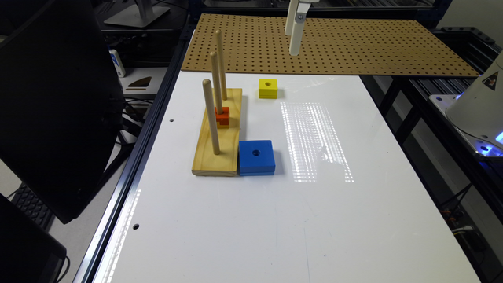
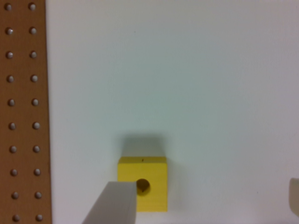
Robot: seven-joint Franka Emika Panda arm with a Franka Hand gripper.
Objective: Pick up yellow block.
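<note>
Yellow block, square with a round hole, on glossy white table

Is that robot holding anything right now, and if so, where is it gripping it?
Nothing is held. The gripper hangs open above the yellow block, which lies untouched on the white table.
</note>
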